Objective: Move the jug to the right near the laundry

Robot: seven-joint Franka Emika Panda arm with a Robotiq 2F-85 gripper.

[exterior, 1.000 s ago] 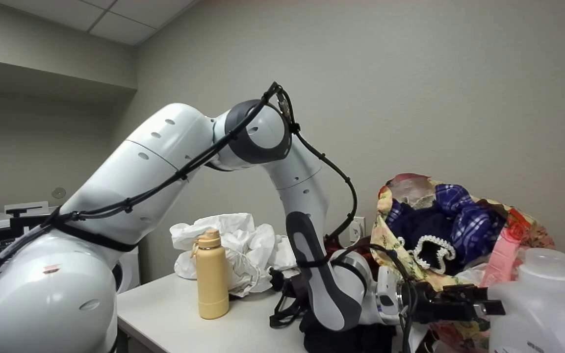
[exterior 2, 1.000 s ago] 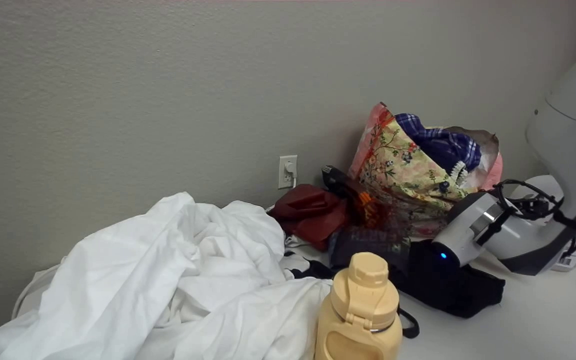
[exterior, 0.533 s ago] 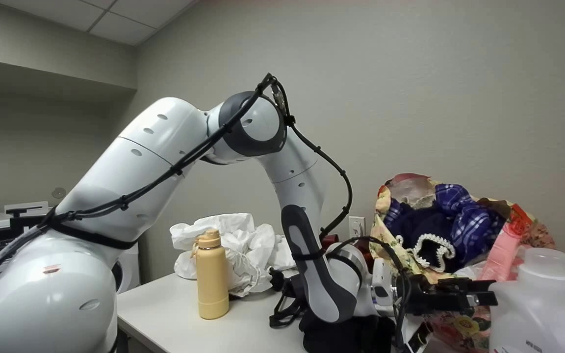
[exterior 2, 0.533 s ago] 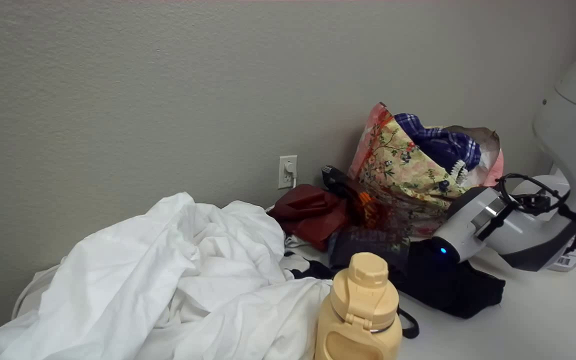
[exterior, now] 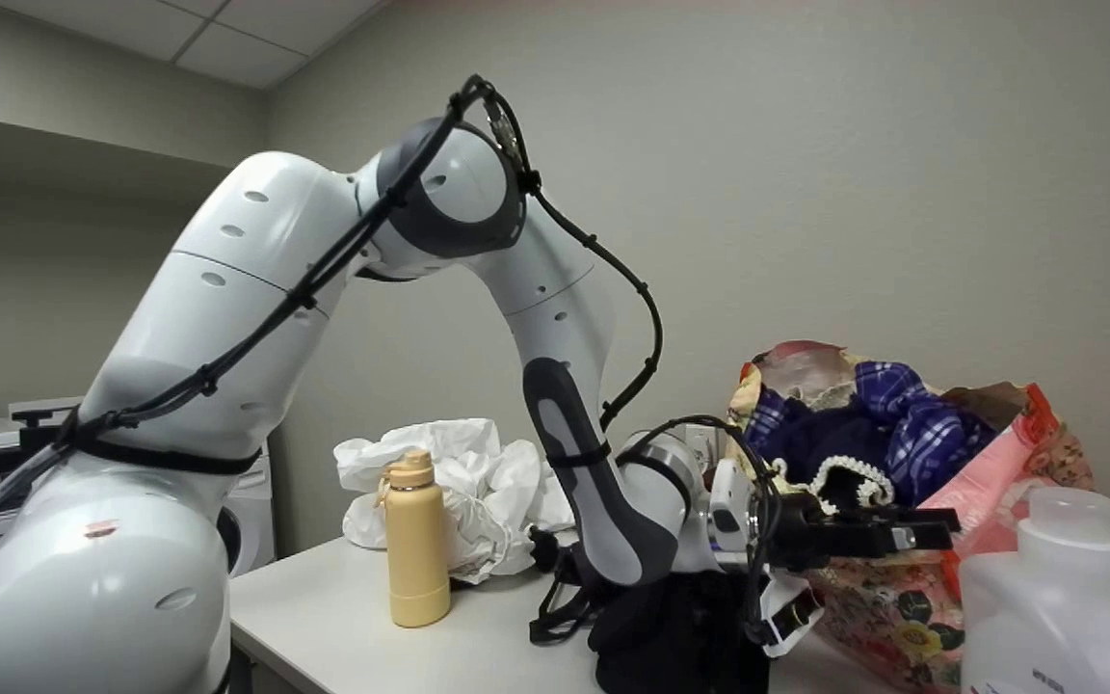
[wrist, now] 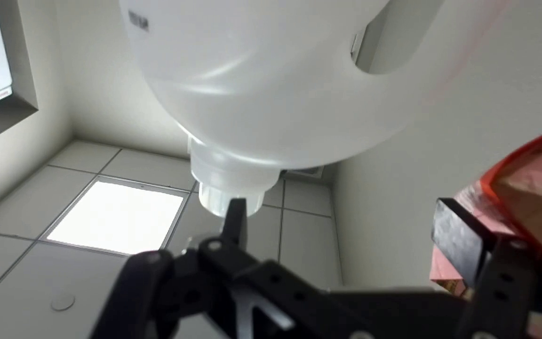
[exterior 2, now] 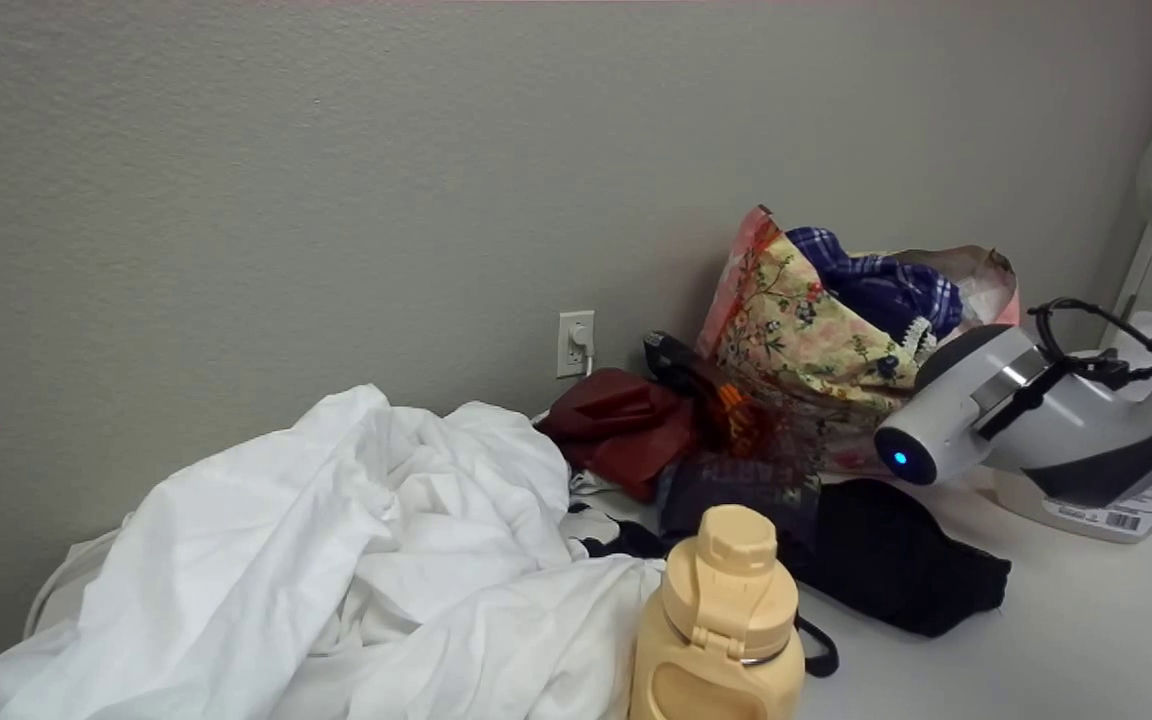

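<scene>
Jug (wrist: 266, 89) — beyond parted fingers (wrist: 458, 241)

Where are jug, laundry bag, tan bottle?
Jug (wrist: 261, 89): in the wrist view, on its body.
Laundry bag (exterior 2: 811, 350): in an exterior view, floral side.
Tan bottle (exterior: 416, 549): in an exterior view, mid-body.

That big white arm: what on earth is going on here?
A robot arm is meant to move the large jug to the right, near the floral laundry bag. Its fingers are spread open beside the jug, holding nothing. The jug stands upright on the white table, with the bag close by.
</scene>
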